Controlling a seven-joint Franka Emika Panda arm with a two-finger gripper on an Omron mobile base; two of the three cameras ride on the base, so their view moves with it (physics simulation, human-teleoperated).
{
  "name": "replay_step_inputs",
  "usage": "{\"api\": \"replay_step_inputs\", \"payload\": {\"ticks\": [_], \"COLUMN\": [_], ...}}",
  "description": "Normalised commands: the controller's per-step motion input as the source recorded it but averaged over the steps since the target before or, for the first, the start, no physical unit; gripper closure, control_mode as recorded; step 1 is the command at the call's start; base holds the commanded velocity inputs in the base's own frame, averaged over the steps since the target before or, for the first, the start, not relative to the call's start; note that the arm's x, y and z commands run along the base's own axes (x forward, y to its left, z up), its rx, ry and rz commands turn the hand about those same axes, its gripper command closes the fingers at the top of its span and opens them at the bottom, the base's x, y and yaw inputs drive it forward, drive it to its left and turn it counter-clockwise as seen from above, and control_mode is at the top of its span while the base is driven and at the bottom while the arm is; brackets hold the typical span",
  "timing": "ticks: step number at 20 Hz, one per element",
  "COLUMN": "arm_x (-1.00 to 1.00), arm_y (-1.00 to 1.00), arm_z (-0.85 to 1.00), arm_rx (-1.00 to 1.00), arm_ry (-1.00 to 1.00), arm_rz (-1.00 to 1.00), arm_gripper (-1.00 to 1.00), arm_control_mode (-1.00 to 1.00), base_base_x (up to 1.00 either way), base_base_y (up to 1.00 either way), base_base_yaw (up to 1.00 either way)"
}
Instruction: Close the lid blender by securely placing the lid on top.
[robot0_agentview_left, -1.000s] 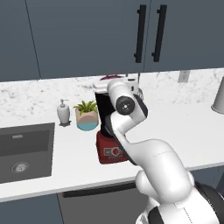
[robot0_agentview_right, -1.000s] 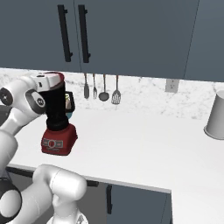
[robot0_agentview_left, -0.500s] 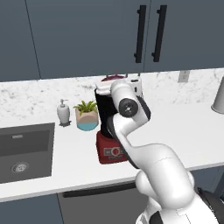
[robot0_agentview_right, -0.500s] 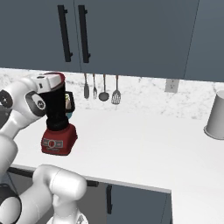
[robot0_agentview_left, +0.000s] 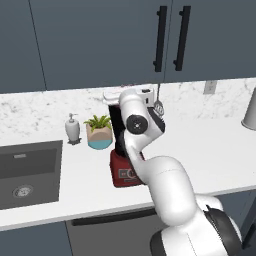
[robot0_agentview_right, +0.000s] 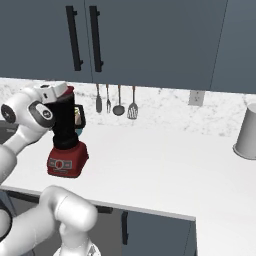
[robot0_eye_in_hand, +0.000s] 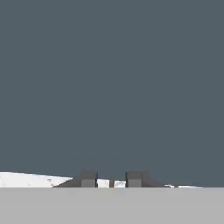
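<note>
Gripper (robot0_eye_in_hand: 111, 180) had barely shifted since before, staying at the blender (robot0_agentview_right: 64, 127) top.
Its tips stood close together, grip impossible to tell; the lid (robot0_agentview_right: 69, 90) sat atop the jar, at the counter's (robot0_agentview_right: 165, 160) left.

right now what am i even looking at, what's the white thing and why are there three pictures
The white thing is a robot arm on a base that can drive, working in a computer-rendered kitchen. Two pictures come from cameras on that base, one behind the arm to its left, one to its right, so they show the same counter from two sides. The third comes from a camera on the hand: its two dark fingertips stand fairly close together at the bottom, facing the dark cabinet doors.

On the counter stands the blender, a dark jar on a red base. Beside it are a small potted plant and a white soap dispenser, with a sink further left. The hand is up at the jar's top, where a sliver of the red lid shows. Whether it grips the lid I cannot tell.
</note>
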Motion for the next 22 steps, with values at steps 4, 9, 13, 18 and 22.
{"api": "replay_step_inputs", "payload": {"ticks": [4,9,13,18,22], "arm_x": [0.26,0.01,0.0,0.0,-0.07], "arm_y": [0.17,0.06,-0.01,-0.25,-0.25], "arm_z": [-0.11,-0.11,-0.21,-0.24,-0.27], "arm_rx": [0.0,0.0,0.0,0.01,0.09], "arm_ry": [-0.03,0.06,0.11,0.22,0.35], "arm_rz": [0.0,-0.01,-0.04,-0.1,-0.11], "arm_gripper": [1.0,1.0,1.0,1.0,1.0], "arm_control_mode": [-1.0,-1.0,-1.0,-1.0,-1.0], "base_base_x": [0.0,0.0,0.0,0.0,0.0], "base_base_y": [0.0,0.0,0.0,0.0,0.0], "base_base_yaw": [0.0,0.0,0.0,0.0,0.0]}}
